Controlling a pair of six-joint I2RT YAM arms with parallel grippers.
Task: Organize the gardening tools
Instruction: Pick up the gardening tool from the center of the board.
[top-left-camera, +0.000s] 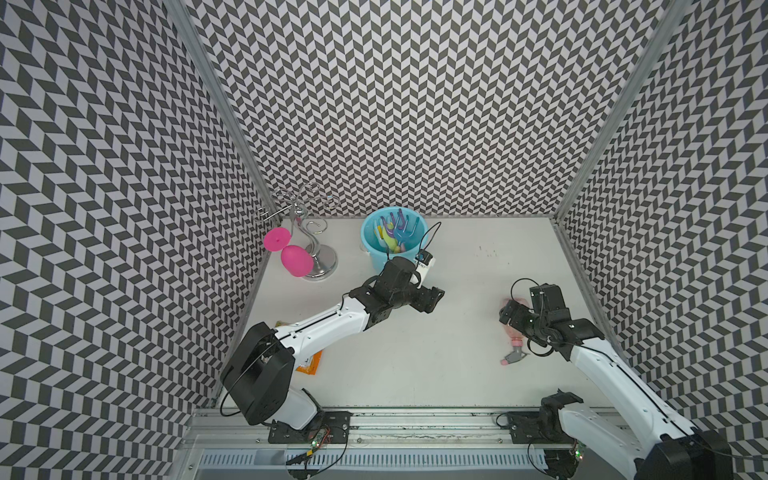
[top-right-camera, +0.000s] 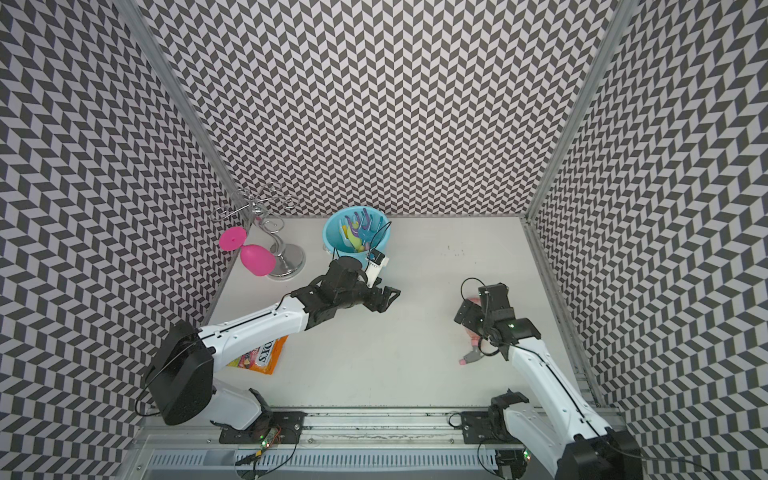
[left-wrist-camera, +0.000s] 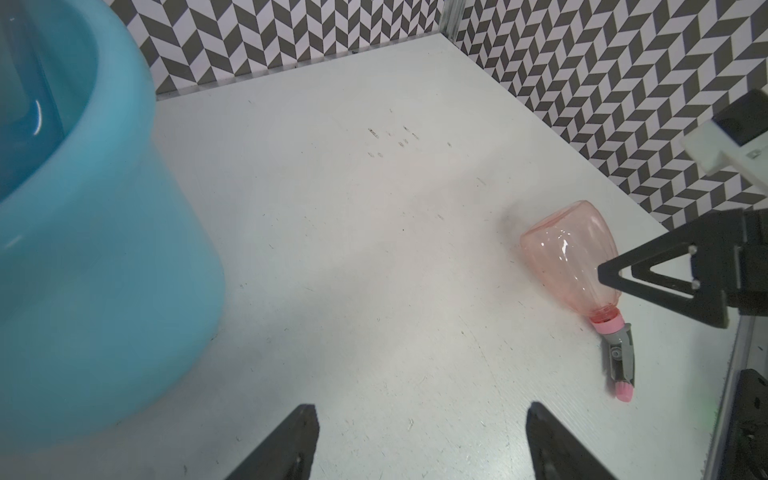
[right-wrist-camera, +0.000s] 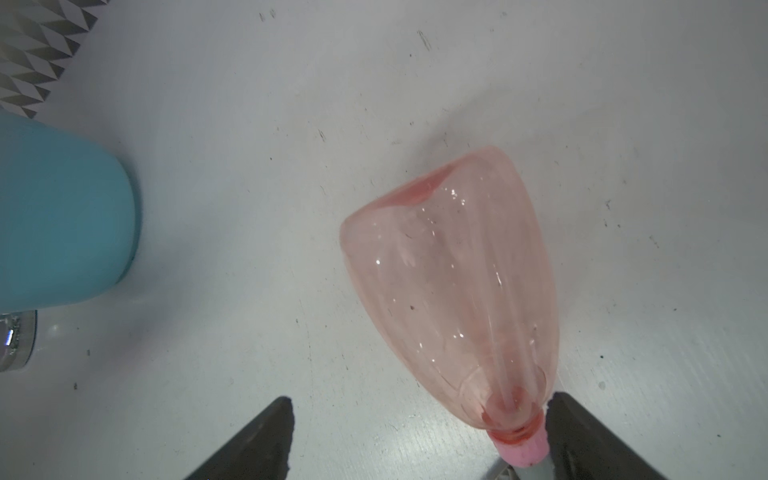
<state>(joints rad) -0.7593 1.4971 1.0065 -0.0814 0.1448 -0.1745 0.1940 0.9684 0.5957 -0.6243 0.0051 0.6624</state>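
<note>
On the right side of the bench (top-left-camera: 415, 365) the spray bottle (right-wrist-camera: 449, 282) lies on its side. In both top views its long axis runs from 12 to 6 o'clock, with the base toward 12 and the grey trigger toward 6. The right jaws hang directly over it, wide and empty, and its neck is not between them yet. The left jaws, also wide and empty, are well apart at 9 o'clock, beside the blue bucket (top-left-camera: 374, 257). The right arm is clearly nearer, I judge.
</note>
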